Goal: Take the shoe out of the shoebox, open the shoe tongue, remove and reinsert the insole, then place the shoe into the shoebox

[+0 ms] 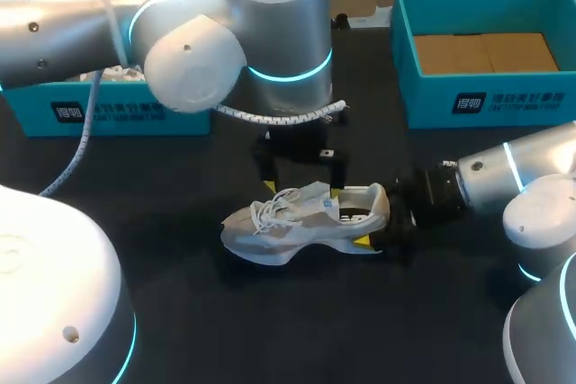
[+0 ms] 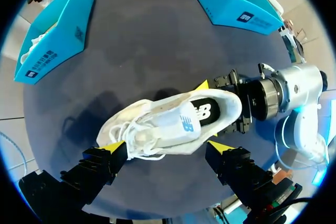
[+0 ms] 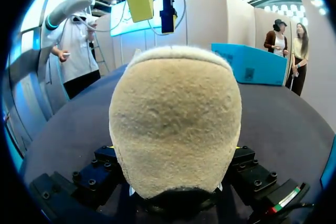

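- The right gripper [image 1: 376, 218] pinches the heel of the white mesh lace-up sneaker [image 1: 297, 218] on the black round table [image 1: 270, 330].
- The left gripper [image 2: 163, 145] hangs above the sneaker, jaws spread along its length.

place: robot manipulation lab, bench test cell
rig: two silver arms with lit cyan joint rings, left arm [image 1: 189, 42] and right arm [image 1: 517, 173], both over one table
bench: round table [image 1: 297, 330], dark matte top
props: open teal right shoebox [image 1: 477, 105], matching left shoebox [image 1: 108, 116], one white shoe [image 1: 297, 222] mid-table
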Controlling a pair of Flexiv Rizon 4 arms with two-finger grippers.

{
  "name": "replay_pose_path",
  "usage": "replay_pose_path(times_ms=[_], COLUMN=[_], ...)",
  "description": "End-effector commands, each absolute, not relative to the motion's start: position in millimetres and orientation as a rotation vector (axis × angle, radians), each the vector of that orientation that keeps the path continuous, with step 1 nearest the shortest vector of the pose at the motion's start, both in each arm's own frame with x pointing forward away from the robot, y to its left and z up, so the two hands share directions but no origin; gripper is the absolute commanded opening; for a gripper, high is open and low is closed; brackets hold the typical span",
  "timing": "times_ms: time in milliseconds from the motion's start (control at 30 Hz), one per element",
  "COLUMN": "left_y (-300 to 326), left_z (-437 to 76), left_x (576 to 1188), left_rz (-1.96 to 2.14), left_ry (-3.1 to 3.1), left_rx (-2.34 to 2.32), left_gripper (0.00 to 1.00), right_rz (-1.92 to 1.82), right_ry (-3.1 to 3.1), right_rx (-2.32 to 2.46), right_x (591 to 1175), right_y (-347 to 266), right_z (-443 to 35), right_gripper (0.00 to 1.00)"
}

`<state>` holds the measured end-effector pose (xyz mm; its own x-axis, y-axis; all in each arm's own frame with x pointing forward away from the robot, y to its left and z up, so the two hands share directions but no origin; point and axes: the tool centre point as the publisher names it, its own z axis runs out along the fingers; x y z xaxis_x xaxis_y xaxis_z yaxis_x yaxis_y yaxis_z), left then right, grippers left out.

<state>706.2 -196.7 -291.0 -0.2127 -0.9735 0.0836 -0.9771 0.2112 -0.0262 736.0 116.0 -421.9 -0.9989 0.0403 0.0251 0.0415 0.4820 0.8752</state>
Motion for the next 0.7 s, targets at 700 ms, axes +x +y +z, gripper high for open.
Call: replay_pose_path(times_ms=[700], left_y=[-212.8], left_z=[-309.3], left_x=[710.8], left_rz=[0.098], left_ry=[-2.401], left_rx=[1.994], left_gripper=[1.0], right_rz=[-1.592], right_ry=[-2.706], right_rx=[-0.076], right_x=[738.0], right_y=[116.6], right_z=[-424.3], right_gripper=[0.0])
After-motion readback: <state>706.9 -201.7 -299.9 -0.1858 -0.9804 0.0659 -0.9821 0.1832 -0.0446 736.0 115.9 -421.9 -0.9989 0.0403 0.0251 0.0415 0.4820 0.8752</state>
